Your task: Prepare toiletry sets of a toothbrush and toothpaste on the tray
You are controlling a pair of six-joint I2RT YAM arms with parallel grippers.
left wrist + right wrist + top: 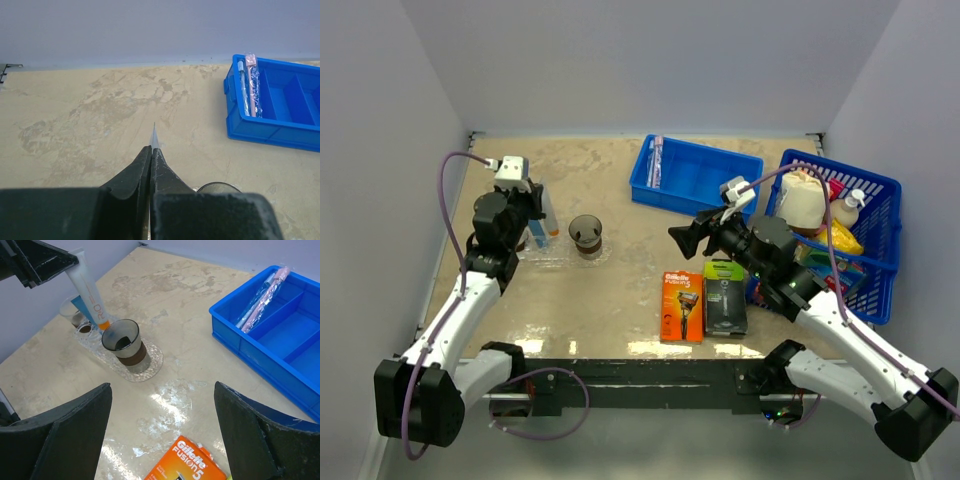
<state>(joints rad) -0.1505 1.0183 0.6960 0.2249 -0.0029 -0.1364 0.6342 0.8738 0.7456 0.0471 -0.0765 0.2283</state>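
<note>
Two arms reach over a beige stone-patterned table in the top view. The left gripper at the far left pinches the upper end of a white toothpaste tube with an orange band, which hangs tilted over the left part of a flat clear plastic tray. A brownish-tinted round cup stands on the tray just right of the tube. The right gripper hovers spread wide and holds nothing, between the cup and a blue lattice basket. A wrapped pink-and-white toothbrush lies in the left compartment of a solid blue bin at the far side. An orange razor pack and a black-green razor pack lie side by side nearer.

From the left wrist, the fingers are pressed together on a thin pale edge that pokes out between them; the bin sits to the right.

From the right wrist, the fingers stand well apart above the table. The tube's orange end is low beside a second, clear cup on the tray; whether it touches anything cannot be told.
</note>
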